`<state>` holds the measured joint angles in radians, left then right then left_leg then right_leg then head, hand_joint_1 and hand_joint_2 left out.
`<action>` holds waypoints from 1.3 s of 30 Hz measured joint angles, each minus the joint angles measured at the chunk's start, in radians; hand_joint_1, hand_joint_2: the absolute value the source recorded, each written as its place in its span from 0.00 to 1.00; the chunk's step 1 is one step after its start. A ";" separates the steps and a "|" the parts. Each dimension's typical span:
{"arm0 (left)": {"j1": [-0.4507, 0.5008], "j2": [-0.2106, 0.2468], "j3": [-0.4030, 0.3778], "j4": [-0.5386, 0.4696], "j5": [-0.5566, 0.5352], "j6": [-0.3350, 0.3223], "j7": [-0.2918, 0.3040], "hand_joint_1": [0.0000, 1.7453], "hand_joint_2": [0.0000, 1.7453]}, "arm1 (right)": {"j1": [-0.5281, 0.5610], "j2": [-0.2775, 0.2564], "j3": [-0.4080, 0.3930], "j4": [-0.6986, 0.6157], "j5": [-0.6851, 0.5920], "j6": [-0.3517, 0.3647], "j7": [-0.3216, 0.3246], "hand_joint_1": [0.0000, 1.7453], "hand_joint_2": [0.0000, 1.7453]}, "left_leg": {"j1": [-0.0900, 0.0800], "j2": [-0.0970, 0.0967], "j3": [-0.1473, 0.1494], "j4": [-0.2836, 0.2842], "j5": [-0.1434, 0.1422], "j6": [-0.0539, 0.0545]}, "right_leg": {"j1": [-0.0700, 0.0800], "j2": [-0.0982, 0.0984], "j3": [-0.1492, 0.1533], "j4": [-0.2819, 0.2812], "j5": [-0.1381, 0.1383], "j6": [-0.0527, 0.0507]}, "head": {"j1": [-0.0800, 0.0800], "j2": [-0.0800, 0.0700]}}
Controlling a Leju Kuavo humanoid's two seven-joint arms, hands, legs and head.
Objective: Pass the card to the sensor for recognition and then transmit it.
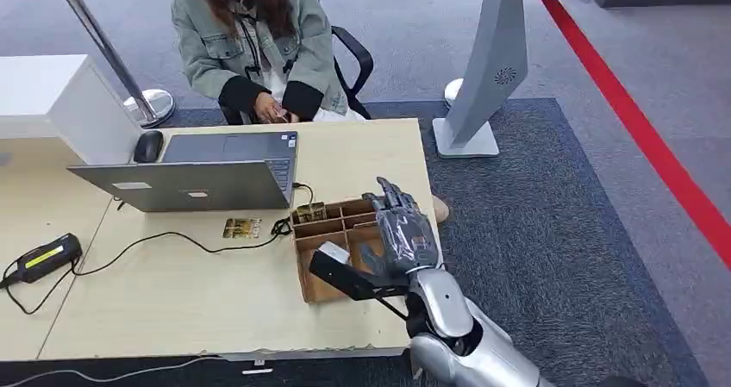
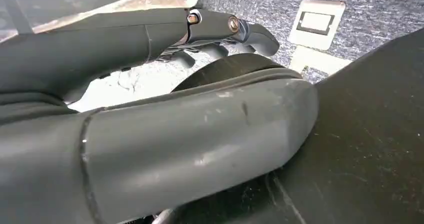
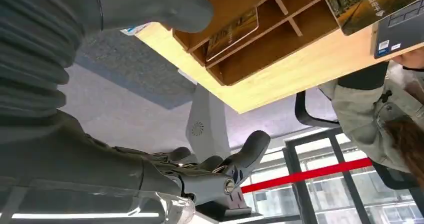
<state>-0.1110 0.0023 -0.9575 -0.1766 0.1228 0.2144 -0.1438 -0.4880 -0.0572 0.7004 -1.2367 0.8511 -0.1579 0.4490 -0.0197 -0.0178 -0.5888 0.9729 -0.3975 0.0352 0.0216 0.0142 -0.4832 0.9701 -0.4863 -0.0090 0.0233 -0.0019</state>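
Right hand [image 1: 403,232] hovers over wooden desk [image 1: 198,301], grey carpet [image 1: 552,232].

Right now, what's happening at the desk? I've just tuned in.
The right hand hovers with fingers spread over the cardboard organizer box at the table's edge, holding nothing. Cards stand in a back compartment; another card lies flat beside the laptop. A person sits opposite, hands together.
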 joint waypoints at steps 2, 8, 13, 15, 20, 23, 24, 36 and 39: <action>0.000 0.000 0.000 0.000 0.000 0.000 0.000 0.00 0.00 | 0.000 0.005 0.000 0.008 0.000 -0.001 0.000 0.29 1.00 | 0.000 0.000 0.000 0.000 0.000 0.000 | 0.000 0.000 0.000 0.000 0.000 0.000 | 0.000 0.000; -0.001 0.000 0.000 0.000 -0.006 0.000 0.000 0.00 0.00 | -0.001 0.020 0.000 0.035 0.005 -0.003 0.000 0.29 1.00 | 0.000 0.000 0.000 0.000 0.000 0.000 | 0.000 0.000 0.000 0.000 0.000 0.000 | 0.000 0.000; -0.001 -0.002 0.000 0.000 -0.011 0.003 0.000 0.00 0.00 | -0.011 0.031 0.000 0.055 0.009 -0.003 -0.001 0.29 1.00 | 0.000 0.000 0.000 0.000 0.000 0.000 | 0.000 0.000 0.000 0.000 0.000 0.000 | 0.000 0.000; -0.002 -0.003 0.000 0.000 -0.012 0.003 0.000 0.00 0.00 | -0.014 0.033 0.000 0.061 0.009 -0.002 -0.001 0.29 1.00 | 0.000 0.000 0.000 0.000 0.000 0.000 | 0.000 0.000 0.000 0.000 0.000 0.000 | 0.000 0.000; -0.003 -0.006 0.000 0.000 -0.015 0.003 0.000 0.00 0.00 | -0.022 0.040 0.001 0.079 0.009 -0.002 -0.001 0.29 1.00 | 0.000 0.000 0.000 0.000 0.000 0.000 | 0.000 0.000 0.000 0.000 0.000 0.000 | 0.000 0.000; -0.004 -0.008 0.000 0.000 -0.015 0.006 0.000 0.00 0.00 | -0.026 0.040 0.001 0.090 0.007 -0.003 -0.001 0.29 1.00 | 0.000 0.000 0.000 0.000 0.000 0.000 | 0.000 0.000 0.000 0.000 0.000 0.000 | 0.000 0.000; -0.004 -0.008 0.000 0.000 -0.015 0.006 0.000 0.00 0.00 | -0.027 0.042 0.001 0.094 0.006 -0.004 -0.001 0.29 1.00 | 0.000 0.000 0.000 0.000 0.000 0.000 | 0.000 0.000 0.000 0.000 0.000 0.000 | 0.000 0.000; -0.004 -0.011 0.000 0.000 -0.015 0.009 0.000 0.00 0.00 | -0.029 0.048 0.002 0.142 0.000 -0.013 -0.001 0.29 1.00 | 0.000 0.000 0.000 0.000 0.000 0.000 | 0.000 0.000 0.000 0.000 0.000 0.000 | 0.000 0.000; -0.004 -0.011 0.000 0.000 -0.017 0.010 0.000 0.00 0.00 | -0.030 0.048 0.002 0.152 -0.005 -0.019 -0.001 0.29 1.00 | 0.000 0.000 0.000 0.000 0.000 0.000 | 0.000 0.000 0.000 0.000 0.000 0.000 | 0.000 0.000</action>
<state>-0.1148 -0.0084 -0.9575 -0.1766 0.1061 0.2247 -0.1438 -0.5178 -0.0088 0.7023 -1.0849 0.8461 -0.1770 0.4482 -0.0196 -0.0179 -0.5888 0.9729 -0.3974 0.0351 0.0217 0.0142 -0.4832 0.9703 -0.4863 -0.0090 0.0233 -0.0019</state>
